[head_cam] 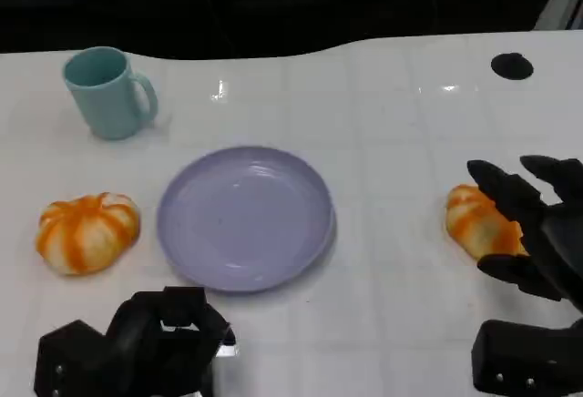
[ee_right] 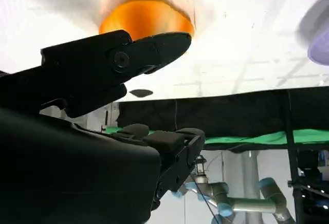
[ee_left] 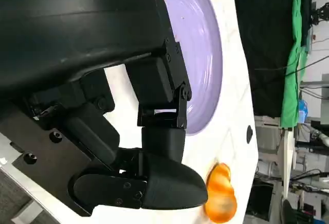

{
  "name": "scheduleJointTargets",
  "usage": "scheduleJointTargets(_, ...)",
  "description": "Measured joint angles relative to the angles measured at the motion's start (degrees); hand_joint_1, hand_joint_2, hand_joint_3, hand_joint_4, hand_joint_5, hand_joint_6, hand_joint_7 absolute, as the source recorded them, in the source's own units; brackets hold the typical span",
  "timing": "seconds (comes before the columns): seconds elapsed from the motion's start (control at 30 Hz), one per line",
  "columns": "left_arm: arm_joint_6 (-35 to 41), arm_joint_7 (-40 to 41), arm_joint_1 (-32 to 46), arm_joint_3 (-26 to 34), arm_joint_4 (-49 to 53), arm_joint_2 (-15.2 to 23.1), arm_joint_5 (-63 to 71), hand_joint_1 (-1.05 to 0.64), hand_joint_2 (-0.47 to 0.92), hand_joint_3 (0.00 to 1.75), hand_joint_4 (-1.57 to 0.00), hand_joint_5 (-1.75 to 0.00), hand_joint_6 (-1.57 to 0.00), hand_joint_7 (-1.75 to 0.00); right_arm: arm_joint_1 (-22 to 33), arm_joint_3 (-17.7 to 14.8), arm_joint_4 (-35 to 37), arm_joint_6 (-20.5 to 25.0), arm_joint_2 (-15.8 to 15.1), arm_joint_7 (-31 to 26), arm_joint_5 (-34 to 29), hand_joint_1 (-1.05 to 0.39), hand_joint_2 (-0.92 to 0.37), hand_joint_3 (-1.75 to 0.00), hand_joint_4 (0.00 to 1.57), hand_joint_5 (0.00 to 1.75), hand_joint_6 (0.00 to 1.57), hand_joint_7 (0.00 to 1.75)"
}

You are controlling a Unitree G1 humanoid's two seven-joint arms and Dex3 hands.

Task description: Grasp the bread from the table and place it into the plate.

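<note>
Now — step: reaching for the bread
right hand (head_cam: 533, 233): fingers spread wide around bread (head_cam: 474, 222), not closed, holding nothing
bread: 3 o'clock of plate (head_cam: 244, 217), on table (head_cam: 392, 142)
left hand (head_cam: 137, 342): curled in, nothing in it
next: close fingers, lift, carry to plate

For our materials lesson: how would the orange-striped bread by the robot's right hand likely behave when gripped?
The bread looks puffy and rounded, so probably light and squashable. Its domed shape might rock or slip as the right robot hand squeezes it.
</note>
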Motion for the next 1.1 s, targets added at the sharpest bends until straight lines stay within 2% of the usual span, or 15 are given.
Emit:
scheduleJointTargets(0.5,0.2,0.2,0.7,-0.3,-1.5,-0.2,0.2,-1.05,0.53,0.72,-1.57,-1.23,-1.4,-0.85,-8.8,6.0,11.8,5.5,-0.4,1.6,1.3,-0.62,-0.88,0.0,0.0,0.37,0.24,0.01)
scheduleJointTargets(0.93,0.6,0.2,1.2,-0.4,-2.0,-0.2,0.2,-1.05,0.52,0.74,-1.57,-1.24,-1.39,-0.86,-14.4,10.5,23.5,6.8,-0.3,0.6,3.4,-0.69,-0.92,-0.03,0.0,0.33,0.21,0.0)
scheduleJointTargets(1.1,0.7,0.2,1.2,-0.4,-2.1,-0.2,0.2,-1.05,0.51,0.74,-1.57,-1.24,-1.4,-0.86,-17.1,12.4,29.1,7.1,-0.1,0.6,4.3,-0.67,-0.92,-0.03,0.06,0.32,0.24,0.01)
